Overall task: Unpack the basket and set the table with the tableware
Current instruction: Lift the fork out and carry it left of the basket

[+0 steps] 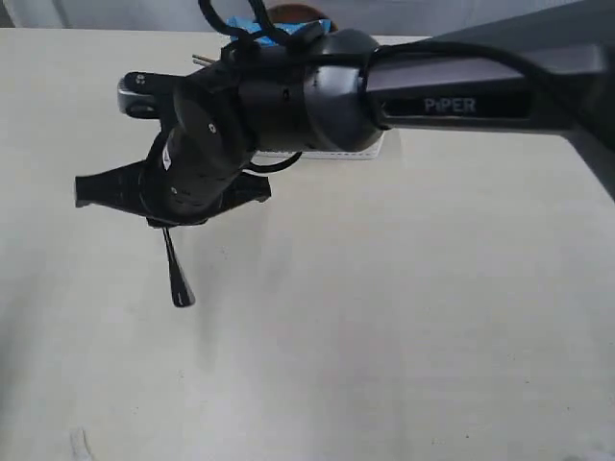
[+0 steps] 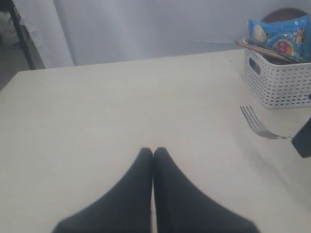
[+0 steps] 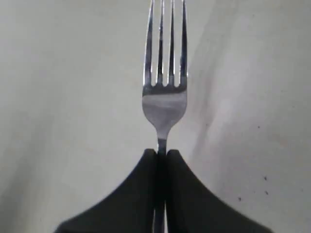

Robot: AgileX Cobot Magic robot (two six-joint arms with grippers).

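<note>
My right gripper [image 3: 162,153] is shut on the handle of the steel fork [image 3: 164,99], whose tines point away from the fingers. In the exterior view this arm reaches across to the left, and the fork [image 1: 179,279] hangs low over the table [image 1: 404,317]; I cannot tell if it touches. The left wrist view shows the fork [image 2: 260,127] in front of the white lattice basket [image 2: 279,82]. Wooden chopsticks [image 2: 262,51] and a brown plate [image 2: 286,12] stick out of it. My left gripper [image 2: 153,151] is shut with nothing in it, over bare tabletop.
A blue snack packet [image 2: 282,36] lies on top of the basket. In the exterior view the right arm [image 1: 461,96] hides most of the basket [image 1: 327,154]. The table's far edge runs in front of a grey curtain [image 2: 146,29].
</note>
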